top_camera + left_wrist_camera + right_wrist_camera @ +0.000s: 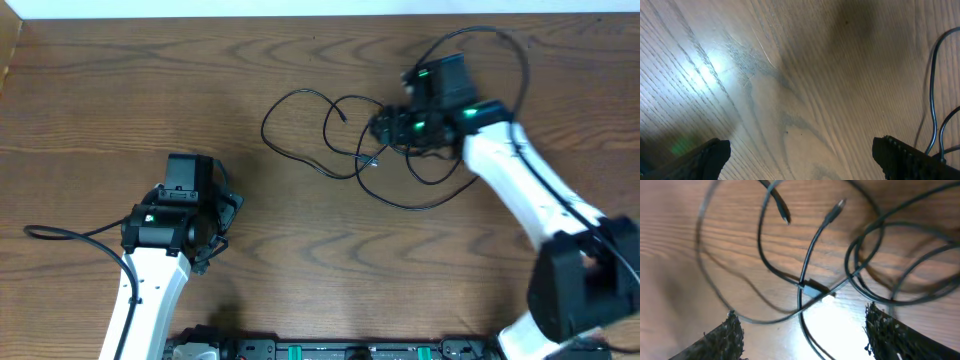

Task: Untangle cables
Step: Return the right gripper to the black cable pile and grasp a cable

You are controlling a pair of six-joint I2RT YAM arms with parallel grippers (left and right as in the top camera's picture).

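Overhead, your cables (340, 140) lie tangled in one pile on the desk (300, 250); none is pulled free yet. Your right gripper (802, 314) is spread over them, left gripper (801, 146) spread far off.

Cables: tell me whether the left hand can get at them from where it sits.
Probably yes, with a reach. The left hand is open, and only bare table lies between it and the cables. The right hand hovers over their far side, so the near loop looks free.
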